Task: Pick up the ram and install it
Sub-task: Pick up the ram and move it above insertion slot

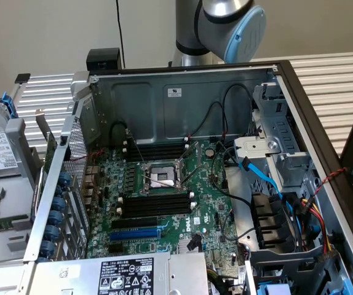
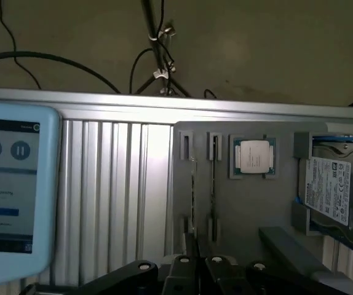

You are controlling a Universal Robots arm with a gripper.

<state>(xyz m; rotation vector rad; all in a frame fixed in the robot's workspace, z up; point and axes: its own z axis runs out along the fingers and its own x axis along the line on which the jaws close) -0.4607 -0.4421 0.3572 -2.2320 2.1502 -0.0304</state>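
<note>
Ram is standing on edge in the grey holder, ahead of the fingers, a little toward the CPU, its long axis running straight away from them. The gripper is hovering closed and empty. Pickup is seemingly not begun; a grasp would be needing the fingers parted astride the thin edge.

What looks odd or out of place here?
Nothing looks damaged or spilled. The CPU socket looks empty, the CPU sits in a gray tray, and the black slots hold no sticks.
</note>
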